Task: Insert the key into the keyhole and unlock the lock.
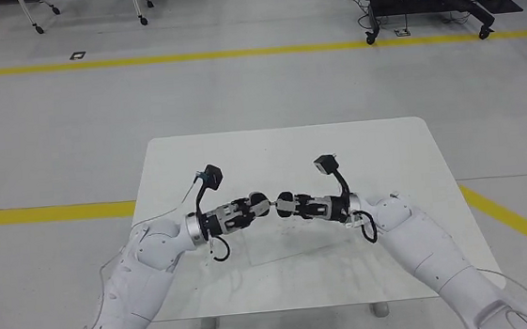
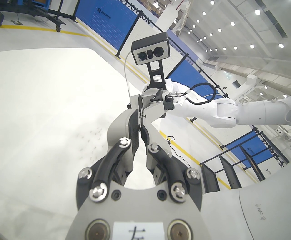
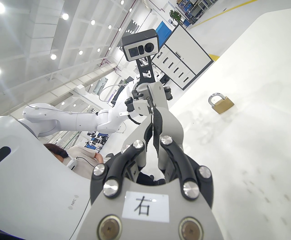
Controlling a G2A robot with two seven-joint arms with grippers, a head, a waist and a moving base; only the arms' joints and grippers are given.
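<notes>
We reckon the padlock [image 3: 221, 104] heavy and slick; grip its body. Left claw [image 2: 140, 123] and right claw [image 3: 153, 121] sit closed.

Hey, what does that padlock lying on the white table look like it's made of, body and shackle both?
The padlock's squarish golden-brown body looks like brass with a dull satin finish: warm yellow tone, only soft glare. Its curved silver shackle looks like polished or plated steel, judging by bright mirror-like highlights. Looks alone cannot confirm either.
</notes>
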